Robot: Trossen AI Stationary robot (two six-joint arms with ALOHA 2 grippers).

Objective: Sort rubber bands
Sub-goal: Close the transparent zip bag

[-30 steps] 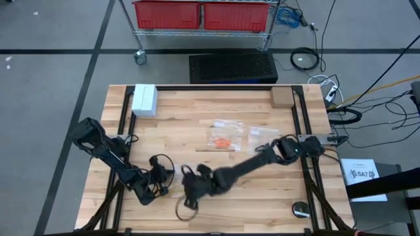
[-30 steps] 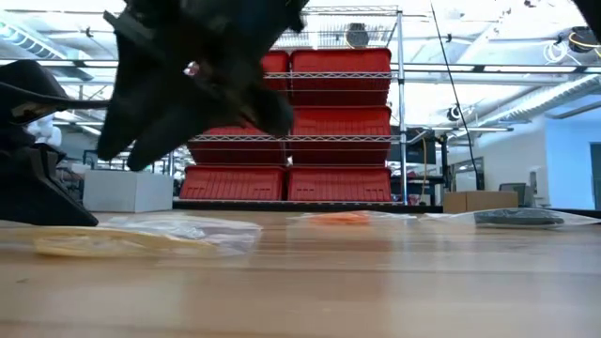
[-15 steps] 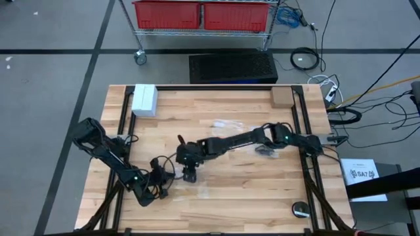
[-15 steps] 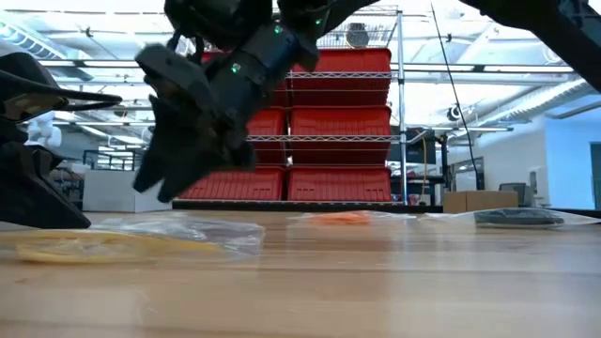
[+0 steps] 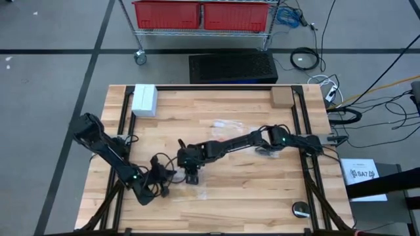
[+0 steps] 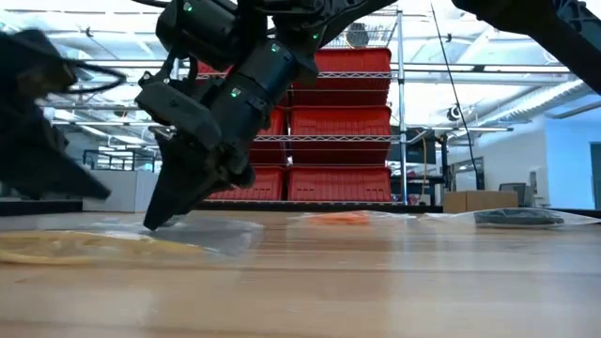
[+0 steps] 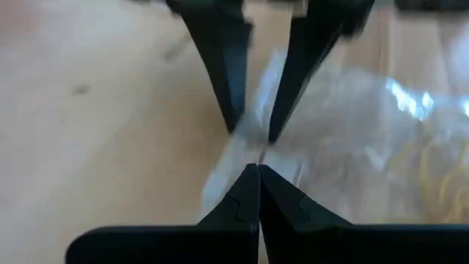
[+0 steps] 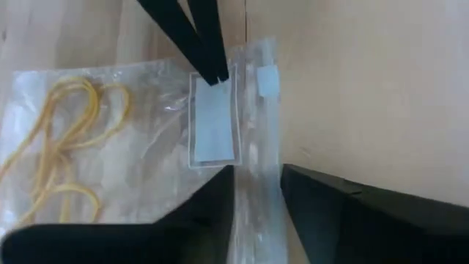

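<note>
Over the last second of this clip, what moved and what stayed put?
The right tool swung from the table's near edge back toward the middle and now straddles the edge of the clear bag of yellow rubber bands. The left tool shifted slightly and is shut over that bag's white label. The white box and orange bands stayed.

Landmark: clear bag (image 8: 146,147) on desk (image 5: 262,190). Rubber bands (image 8: 58,139) are contained inside it. Left end effector (image 7: 256,172) and right end effector (image 8: 256,191) are positioned at opposite sides of its edge.
</note>
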